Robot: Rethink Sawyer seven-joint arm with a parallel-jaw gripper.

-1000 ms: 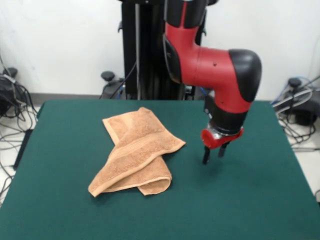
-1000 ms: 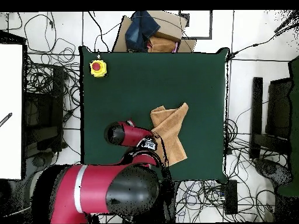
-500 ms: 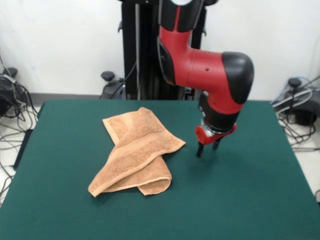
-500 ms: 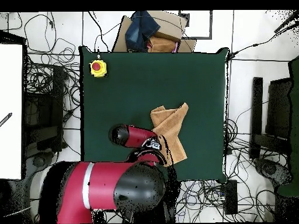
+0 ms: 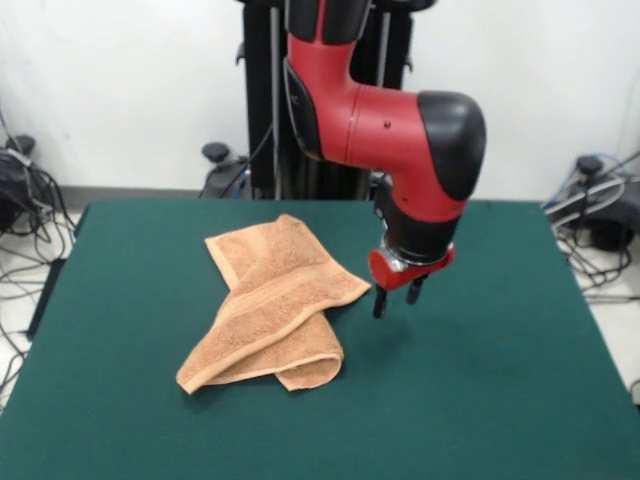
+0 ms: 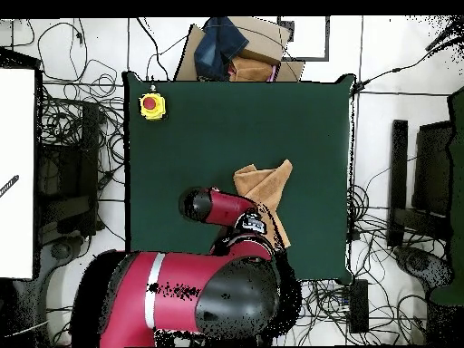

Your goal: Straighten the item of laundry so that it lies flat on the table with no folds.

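The light orange-tan terry-cloth towel [image 5: 270,305] lies crumpled on the dark green felt-covered rectangular table [image 5: 500,400], left of centre in the front view. The towel is folded over itself: one layer runs diagonally from the near left corner toward a point at the right, and a second layer crosses beneath it toward the near right. A paler woven band is visible along the diagonal fold. In the overhead view the towel [image 6: 265,186] is partly covered by the arm.

The red and black robot arm [image 5: 390,120] descends from above. Its gripper [image 5: 394,296] hangs just right of the towel's right-hand point, apart from the cloth and slightly above the table surface. The two dark fingers [image 5: 379,303] point downward with a small gap between them and hold nothing.

In the overhead view, a yellow box with a red round button [image 6: 151,105] sits near one table corner, well apart from the towel.
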